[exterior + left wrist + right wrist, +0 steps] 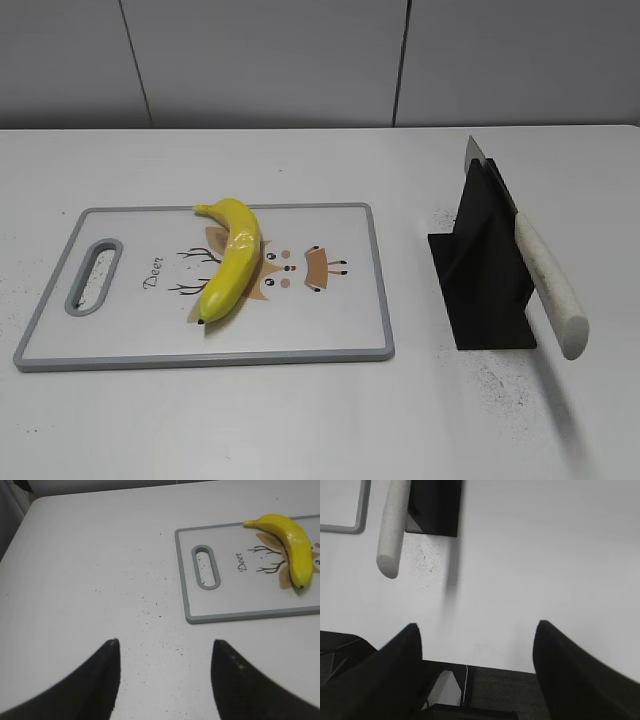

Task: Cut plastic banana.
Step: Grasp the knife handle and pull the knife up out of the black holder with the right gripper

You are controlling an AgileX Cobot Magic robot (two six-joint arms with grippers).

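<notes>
The yellow plastic banana (232, 256) lies on the white, grey-rimmed cutting board (120, 350), over part of the deer print. It also shows in the left wrist view (292, 545) on the board (225, 614). A knife with a white handle (548, 285) rests in a black stand (485, 270) to the board's right; the handle (391, 527) and stand (435, 507) show in the right wrist view. My left gripper (165, 642) is open and empty over bare table left of the board. My right gripper (477, 625) is open and empty, near the table's front edge. Neither gripper shows in the exterior view.
The white table (300, 420) carries only the board and the knife stand. A grey wall (300, 60) runs behind it. The table's front edge and dark floor show under my right gripper (510, 690).
</notes>
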